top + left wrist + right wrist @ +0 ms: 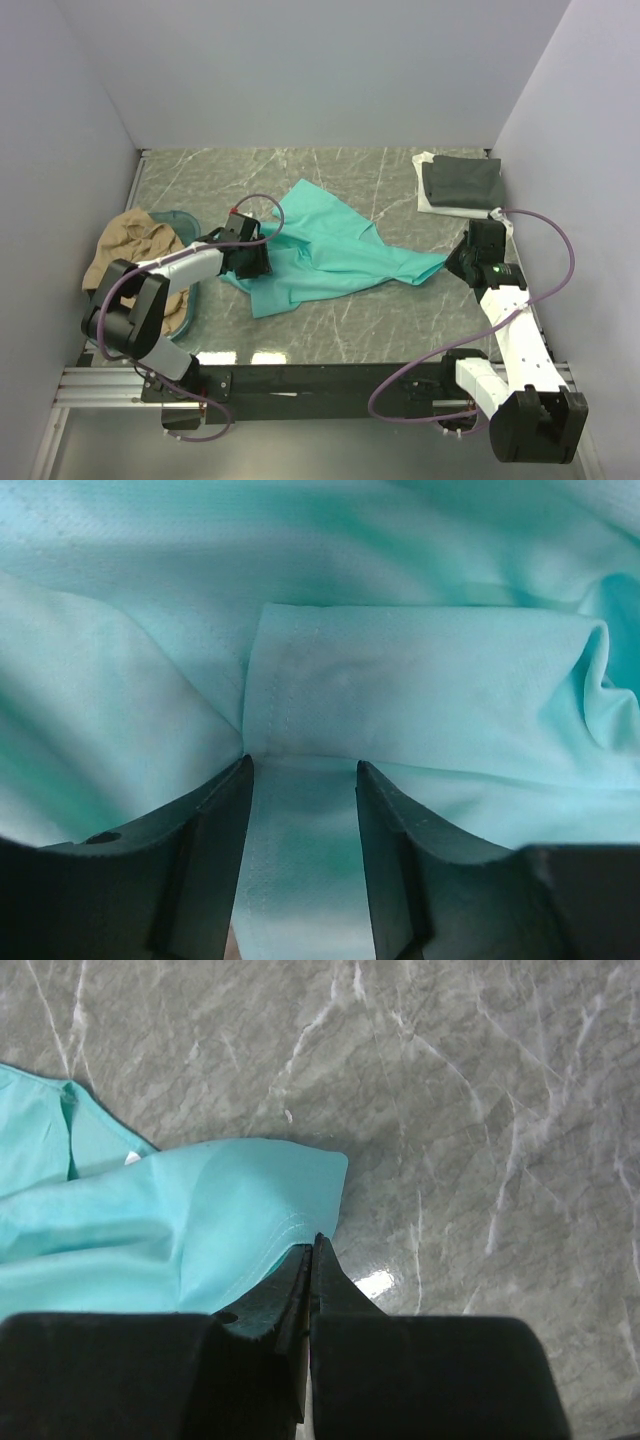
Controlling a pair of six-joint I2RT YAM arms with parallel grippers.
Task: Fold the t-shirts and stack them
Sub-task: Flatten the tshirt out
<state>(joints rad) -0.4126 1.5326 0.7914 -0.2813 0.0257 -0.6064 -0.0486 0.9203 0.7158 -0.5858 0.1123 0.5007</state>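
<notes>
Left gripper point(303, 770) parted, tips pressing on fold of teal t-shirt point(330, 250), spread crumpled mid-table point(400, 325). Right gripper point(312, 1248) closed tight at shirt's right corner hem; pinch unclear. Tan t-shirt point(130, 245) in basket point(180, 216), left. Grey t-shirt point(462, 182) atop white t-shirt point(432, 205), far right.

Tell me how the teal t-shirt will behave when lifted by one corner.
Likely floppy: the teal t-shirt lies in soft wrinkles and folds on the table. It would probably hang and drape rather than hold shape. Its thin, smooth-looking cloth may slip from a shallow pinch.
</notes>
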